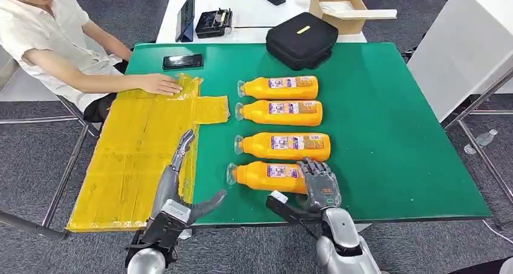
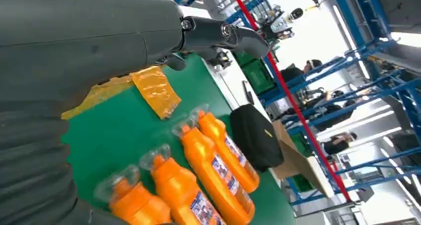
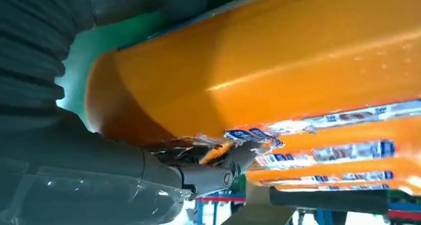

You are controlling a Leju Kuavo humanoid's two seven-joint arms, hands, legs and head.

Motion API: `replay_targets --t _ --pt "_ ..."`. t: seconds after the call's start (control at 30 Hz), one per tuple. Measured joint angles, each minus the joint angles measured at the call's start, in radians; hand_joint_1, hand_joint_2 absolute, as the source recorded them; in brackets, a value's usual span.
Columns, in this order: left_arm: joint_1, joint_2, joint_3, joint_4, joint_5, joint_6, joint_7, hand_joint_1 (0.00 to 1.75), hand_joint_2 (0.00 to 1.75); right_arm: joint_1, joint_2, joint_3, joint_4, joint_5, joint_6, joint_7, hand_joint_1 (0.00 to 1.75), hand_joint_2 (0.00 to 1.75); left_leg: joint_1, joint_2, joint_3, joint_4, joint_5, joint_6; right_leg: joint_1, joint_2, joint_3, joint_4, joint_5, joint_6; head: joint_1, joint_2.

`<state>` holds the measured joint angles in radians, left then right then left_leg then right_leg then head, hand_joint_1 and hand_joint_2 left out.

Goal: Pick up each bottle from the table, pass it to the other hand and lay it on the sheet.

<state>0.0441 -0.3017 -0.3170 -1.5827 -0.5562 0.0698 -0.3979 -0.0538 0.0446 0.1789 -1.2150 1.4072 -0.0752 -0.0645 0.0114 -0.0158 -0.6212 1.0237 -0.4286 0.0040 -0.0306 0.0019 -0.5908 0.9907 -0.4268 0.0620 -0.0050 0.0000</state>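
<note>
Green covering spreads over the counter (image 1: 393, 135), where four orange bottles lie on their sides in a row, caps pointing toward the yellow sheet (image 1: 136, 159) that covers the counter's left part. A person sits at the far left corner with a hand (image 1: 158, 84) pressed on the sheet's far edge, and a phone (image 1: 182, 61) and a black case (image 1: 301, 39) rest near the far side. The right hand (image 1: 319, 186) sits over the base end of the nearest bottle (image 1: 266, 176), fingers draped on top of it and thumb reaching along the near edge; the right wrist view shows a fingertip against the label, but I cannot tell whether the grip has closed or the bottle has left the counter. The left hand (image 1: 181, 186) hovers over the sheet's inner edge, fingers spread and holding nothing. The main risk, as I judge it, is the hold so far toward the base: lifted from there, the cap end could droop and the smooth body could slip or roll out. The next bottle (image 1: 284, 146) lies just beside it, so fingers curling over might nudge it. During the pass, letting go before the left hand has a firm hold would drop the bottle, and setting it down could ruck the sheet or come close to the person's hand.
</note>
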Motion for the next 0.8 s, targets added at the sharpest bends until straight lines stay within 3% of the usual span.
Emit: replay_targets --t 0.07,0.5,0.67,0.7,0.8 --pt "-0.003 0.0 0.0 0.004 0.003 -0.001 -0.001 0.0 1.75 -0.012 -0.007 -0.007 0.019 -0.029 0.0 -0.016 1.75 1.75 0.0 0.0 0.004 0.0 -0.002 0.002 0.0 0.0 -0.004 -0.001 -0.001 0.0 0.0 0.0" --pt "-0.018 0.0 -0.007 0.028 0.023 -0.002 -0.009 0.0 1.75 -0.024 -0.042 -0.026 0.072 -0.171 0.004 -0.077 1.75 1.75 0.0 0.001 0.015 0.0 -0.004 0.001 0.0 0.002 0.005 -0.001 -0.003 0.002 0.0 0.0" --pt "-0.02 0.0 -0.008 0.033 0.085 0.002 -0.001 0.0 1.75 0.002 -0.041 -0.046 0.053 -0.337 0.004 -0.168 1.75 1.75 0.0 0.0 0.016 0.0 -0.004 0.001 0.0 0.002 0.007 -0.001 -0.003 0.002 0.001 0.0" --pt "-0.02 0.0 -0.007 0.034 0.102 0.002 0.005 0.0 0.0 0.015 -0.04 -0.049 0.04 -0.358 0.004 -0.174 1.75 1.75 0.0 0.0 0.015 0.0 -0.004 0.001 0.0 0.002 0.007 -0.001 -0.003 0.002 0.0 0.0" --pt "-0.021 0.0 -0.007 0.037 0.118 0.002 0.016 0.0 0.0 0.04 -0.034 -0.051 0.0 -0.383 0.013 -0.181 1.75 1.75 0.0 0.001 0.014 0.0 -0.004 0.001 0.0 0.003 0.016 -0.001 -0.003 0.002 0.0 0.0"
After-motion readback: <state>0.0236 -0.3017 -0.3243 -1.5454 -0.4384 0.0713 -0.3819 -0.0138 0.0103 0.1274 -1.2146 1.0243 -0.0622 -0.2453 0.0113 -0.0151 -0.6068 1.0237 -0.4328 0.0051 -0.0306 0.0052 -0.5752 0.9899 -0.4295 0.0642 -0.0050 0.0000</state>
